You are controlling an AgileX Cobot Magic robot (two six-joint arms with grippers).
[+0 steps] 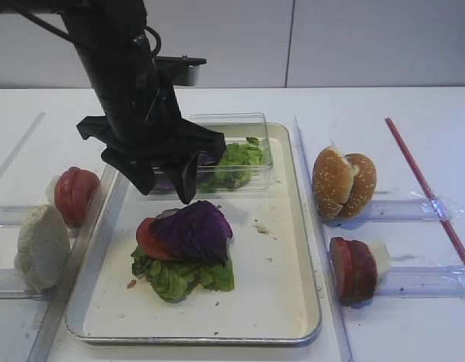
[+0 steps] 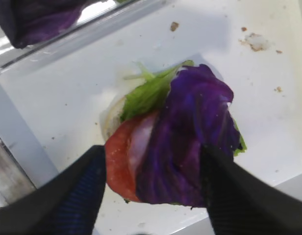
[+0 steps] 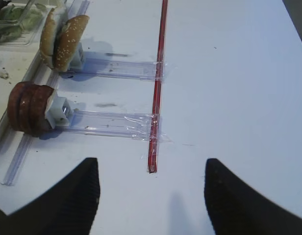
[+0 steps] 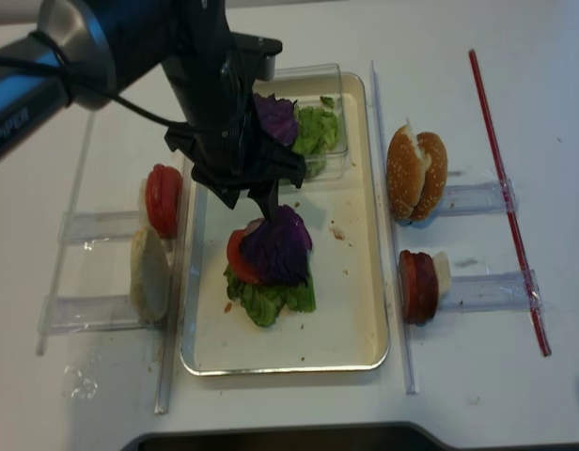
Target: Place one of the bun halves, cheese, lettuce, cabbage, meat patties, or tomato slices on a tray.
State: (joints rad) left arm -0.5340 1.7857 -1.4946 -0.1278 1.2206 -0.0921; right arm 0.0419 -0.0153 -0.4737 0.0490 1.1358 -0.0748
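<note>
The purple cabbage (image 1: pixel 195 230) lies on top of a tomato slice (image 1: pixel 148 237) and lettuce (image 1: pixel 180 277) in the tray (image 1: pixel 270 290). My left gripper (image 1: pixel 166 185) hangs just above this stack, open and holding nothing. In the left wrist view its fingers straddle the cabbage (image 2: pixel 195 127) without touching it, and my left gripper (image 2: pixel 153 161) is part open. My right gripper (image 3: pixel 152 164) is open over bare table. The bun halves (image 1: pixel 344 185) and meat patties (image 1: pixel 353 269) stand in racks right of the tray. More tomato slices (image 1: pixel 74 194) stand on the left. I cannot make out cheese.
A clear plastic box (image 1: pixel 247 132) with green and purple leaves sits at the tray's far end, right behind the left arm. A pale rough lump (image 1: pixel 42 247) stands in a rack at the left. A red strip (image 1: pixel 425 185) runs along the table on the right.
</note>
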